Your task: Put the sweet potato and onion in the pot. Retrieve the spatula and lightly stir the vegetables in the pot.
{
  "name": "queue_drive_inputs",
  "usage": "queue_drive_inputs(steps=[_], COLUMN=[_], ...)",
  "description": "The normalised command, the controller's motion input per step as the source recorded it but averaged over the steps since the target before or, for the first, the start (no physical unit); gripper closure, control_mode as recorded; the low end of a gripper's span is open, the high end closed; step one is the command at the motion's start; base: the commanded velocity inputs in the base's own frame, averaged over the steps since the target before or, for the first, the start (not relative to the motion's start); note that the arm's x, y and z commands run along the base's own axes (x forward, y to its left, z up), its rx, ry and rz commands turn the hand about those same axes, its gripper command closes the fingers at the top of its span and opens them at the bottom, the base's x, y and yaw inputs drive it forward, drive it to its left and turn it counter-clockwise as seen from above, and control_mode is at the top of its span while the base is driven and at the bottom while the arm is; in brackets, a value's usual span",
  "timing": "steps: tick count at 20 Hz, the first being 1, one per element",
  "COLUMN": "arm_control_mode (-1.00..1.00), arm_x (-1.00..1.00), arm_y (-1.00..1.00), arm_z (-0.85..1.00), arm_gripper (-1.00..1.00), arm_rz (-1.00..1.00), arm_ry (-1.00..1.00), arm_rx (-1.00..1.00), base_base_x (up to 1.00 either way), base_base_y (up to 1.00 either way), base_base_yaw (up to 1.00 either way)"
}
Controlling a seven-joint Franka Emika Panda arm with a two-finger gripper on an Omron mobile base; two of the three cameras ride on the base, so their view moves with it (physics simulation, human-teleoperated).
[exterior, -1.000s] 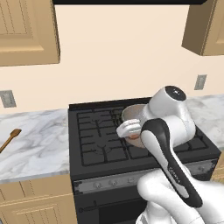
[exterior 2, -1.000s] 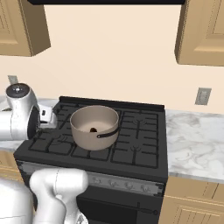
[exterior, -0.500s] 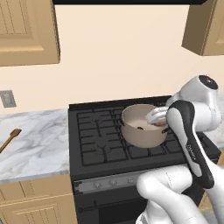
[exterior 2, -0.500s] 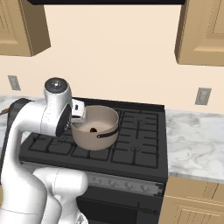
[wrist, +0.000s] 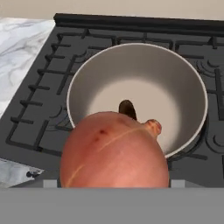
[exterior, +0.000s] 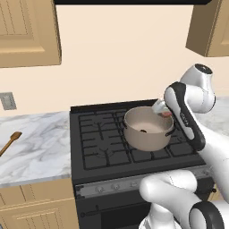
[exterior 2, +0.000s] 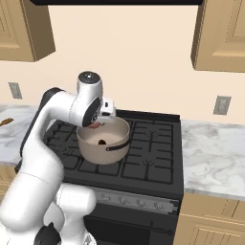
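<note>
The onion [wrist: 113, 151], salmon and round, sits right in front of the hand camera with my gripper [exterior: 163, 111] shut on it. It hangs over the near rim of the pot [wrist: 179, 78]. The onion [exterior: 167, 114] shows as a small reddish spot by the pot's [exterior: 147, 136] far right rim. The dark brown sweet potato [wrist: 127, 108] lies on the pot's pale bottom, and shows there too in the base views [exterior: 143, 130] [exterior 2: 102, 141]. The wooden spatula [exterior: 10, 143] lies on the left counter, far from the hand.
The pot [exterior 2: 103, 153] stands on the black stove [exterior: 103, 147], in the middle, between its left and right burners. Marble counters [exterior 2: 210, 158] flank the stove. Wooden wall cabinets [exterior: 27, 31] hang above both sides.
The arm has swung right with the onion, from the stove's left side to over the pot. The pot and the sweet potato have stayed in place.
</note>
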Motion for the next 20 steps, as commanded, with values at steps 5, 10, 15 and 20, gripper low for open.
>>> queue_drive_inputs(steps=[5,10,15,20], arm_control_mode=[-1.0,-1.0,-1.0,-1.0], arm_x=[0.68,0.4,0.2,0.28], arm_y=[0.0,0.0,0.0,0.0], arm_z=[-0.1,-0.5,-0.76,-0.48], arm_gripper=[1.0,1.0,1.0,1.0], arm_rz=[0.0,0.0,0.0,0.0], arm_ry=[0.17,0.15,0.02,0.0], arm_rx=[-0.18,-0.03,0.0,0.0], base_base_x=[0.0,0.0,0.0,0.0], base_base_y=[0.0,0.0,0.0,0.0], base_base_yaw=[0.0,0.0,0.0,0.0])
